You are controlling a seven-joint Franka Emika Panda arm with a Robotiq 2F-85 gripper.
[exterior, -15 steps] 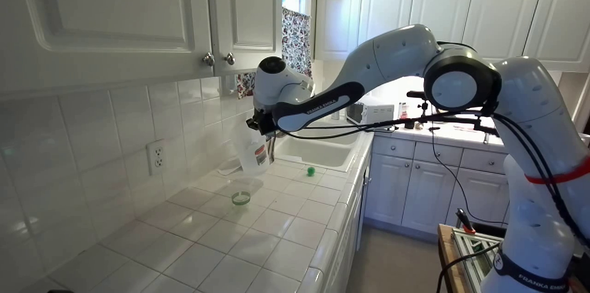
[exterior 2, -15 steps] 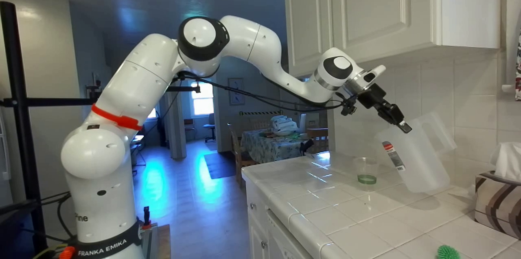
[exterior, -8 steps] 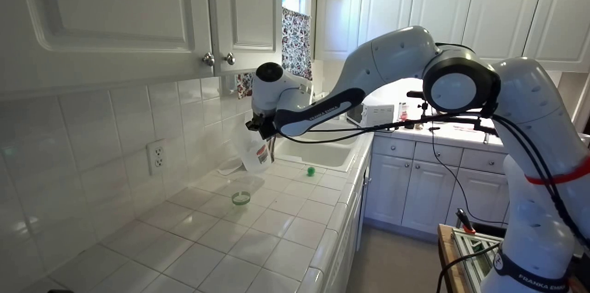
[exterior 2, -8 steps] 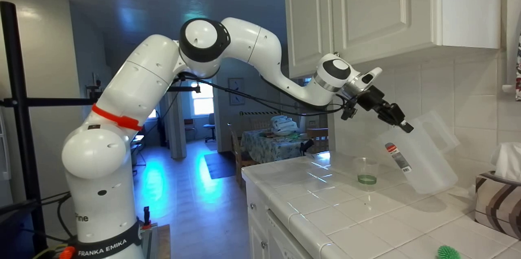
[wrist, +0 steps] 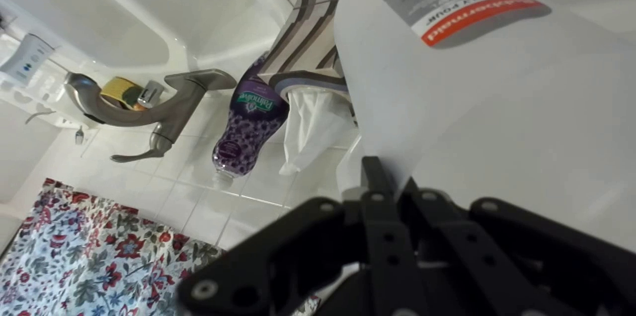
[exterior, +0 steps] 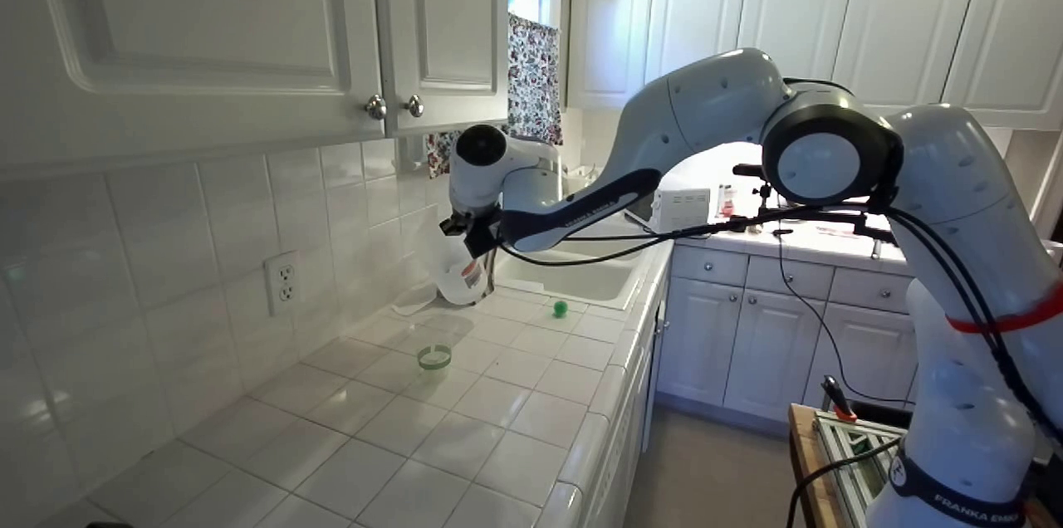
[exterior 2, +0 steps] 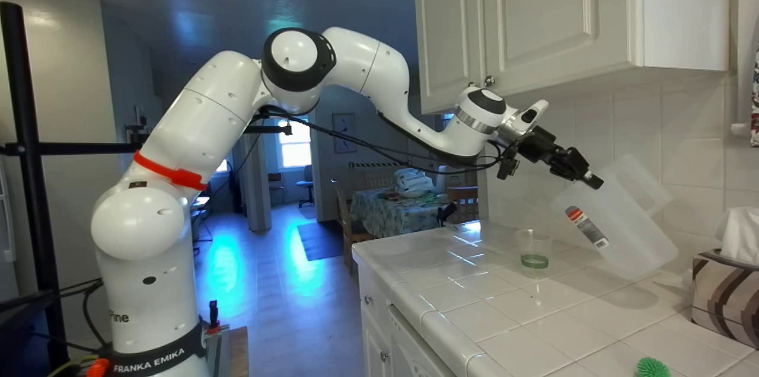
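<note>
This is a home kitchen: a tiled counter (exterior: 465, 428), a sink (exterior: 573, 277) with a metal faucet (wrist: 181, 106), a Palmolive bottle (wrist: 252, 107), white wall cabinets (exterior: 797, 5) and a flowered curtain (exterior: 533, 71) show it, and a cloth-covered table (exterior 2: 381, 216) stands in the room beyond.

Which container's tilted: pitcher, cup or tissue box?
The translucent Rubbermaid pitcher: it's tilted in the grip of the gripper. The clear cup and striped tissue box both stand upright on the tiled counter.
</note>
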